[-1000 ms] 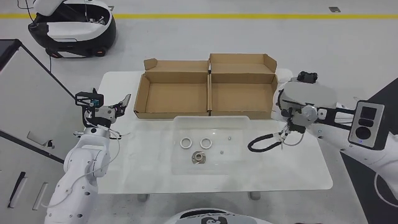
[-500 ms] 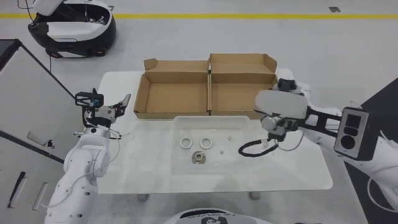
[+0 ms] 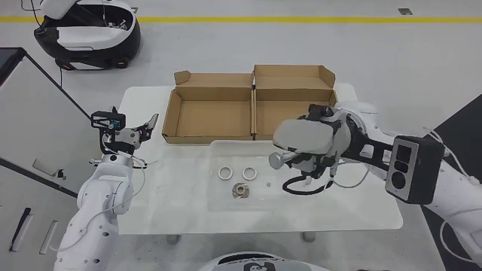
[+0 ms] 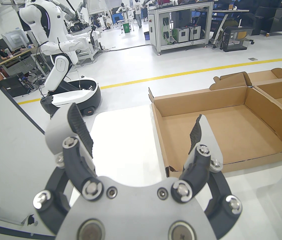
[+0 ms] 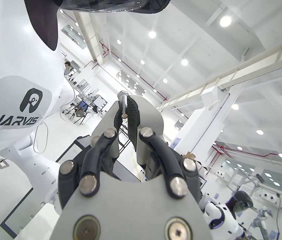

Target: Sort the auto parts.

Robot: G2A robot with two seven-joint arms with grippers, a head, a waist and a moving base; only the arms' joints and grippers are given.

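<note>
One bolt (image 5: 123, 104) is pinched in the right gripper (image 5: 125, 111). Its pads are pressed together on the threaded shank, and the hex head stands just past the fingertips. The bolt lies lengthwise along the pads, near one edge of them rather than across their middle. The gripper points up toward the ceiling.

Being small, stiff metal, the bolt should be light and in no danger of being crushed. Its round shank could roll or swivel between the ribbed pads, though, so a hold across the shank close under the head looks safest.

In the top view the right arm (image 3: 309, 141) hangs over the right end of the clear tray (image 3: 226, 149), just in front of the right cardboard box (image 3: 294, 113). Two rings (image 3: 224, 172) (image 3: 249, 172) and a hub-like part (image 3: 240, 190) lie in the tray, well apart from either gripper.

The left gripper (image 4: 136, 112) is spread wide and holds nothing. It sits above the surface (image 3: 166, 196), just beside the left cardboard box (image 4: 230, 131).
</note>
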